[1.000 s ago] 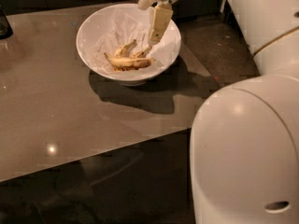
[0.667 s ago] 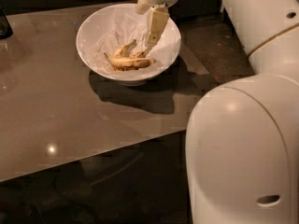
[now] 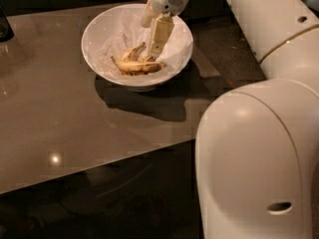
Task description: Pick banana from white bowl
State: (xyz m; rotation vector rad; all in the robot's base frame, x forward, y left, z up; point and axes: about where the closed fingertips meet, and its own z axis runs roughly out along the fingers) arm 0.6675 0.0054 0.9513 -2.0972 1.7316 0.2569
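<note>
The white bowl (image 3: 102, 34) stands on the brown table (image 3: 60, 113) at the back centre, with crinkly white lining inside. The banana (image 3: 135, 65), a small yellow cluster with brown speckles and dark tips, lies at the bowl's bottom. My gripper (image 3: 151, 40) reaches down into the bowl from above its right side. Its fingers are open. The near finger (image 3: 160, 34) points down, its tip just above the right end of the banana. The gripper holds nothing.
A dark object (image 3: 4, 25) stands at the table's far left edge. My big white arm and body (image 3: 259, 148) fill the right side of the view. The table's front edge runs along the lower left, with dark floor (image 3: 124, 203) below.
The gripper has moved a little left and down, deeper into the bowl toward the banana. The bowl and banana have not moved.
</note>
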